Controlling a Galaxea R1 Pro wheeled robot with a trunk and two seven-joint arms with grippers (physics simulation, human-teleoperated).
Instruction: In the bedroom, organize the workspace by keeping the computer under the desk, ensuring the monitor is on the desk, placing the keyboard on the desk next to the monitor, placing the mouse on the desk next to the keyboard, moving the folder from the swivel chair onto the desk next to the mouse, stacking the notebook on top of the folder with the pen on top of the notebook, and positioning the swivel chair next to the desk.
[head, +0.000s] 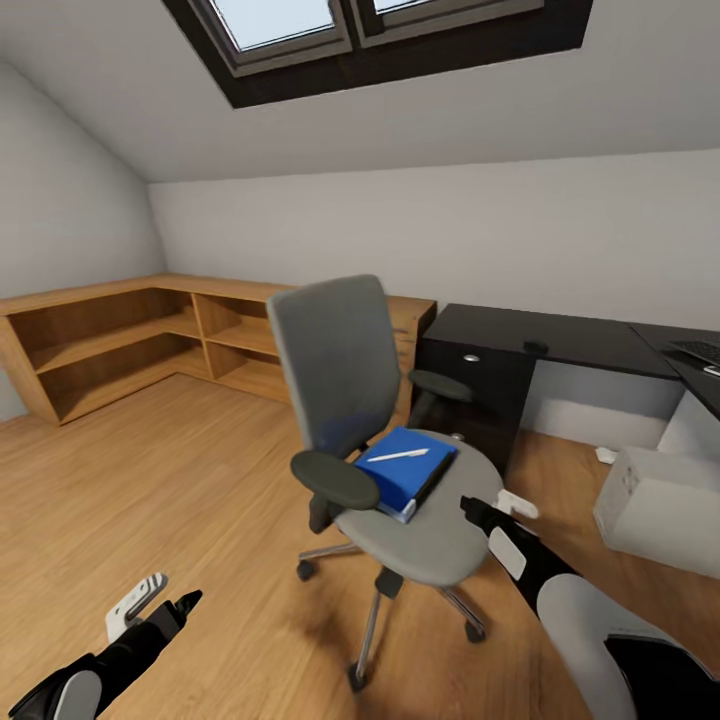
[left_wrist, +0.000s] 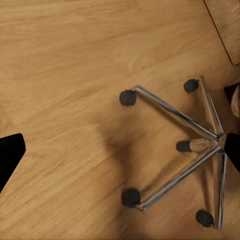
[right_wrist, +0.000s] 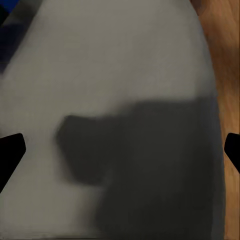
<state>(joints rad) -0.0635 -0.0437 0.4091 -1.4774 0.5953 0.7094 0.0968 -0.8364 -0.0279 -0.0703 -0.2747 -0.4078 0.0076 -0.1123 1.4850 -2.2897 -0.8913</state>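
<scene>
The blue folder (head: 405, 467), with the pen (head: 398, 455) on top, lay on the swivel chair (head: 400, 480) beside the black surface (head: 545, 335). The right gripper (head: 490, 510) hovered open and empty over the seat's edge; the left gripper (head: 150, 605) hung open and empty above the floor (head: 150, 480).

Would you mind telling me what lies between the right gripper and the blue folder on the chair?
In the head view, only bare grey seat of the swivel chair separates the right gripper from the folder; a pen lies on the folder.
</scene>
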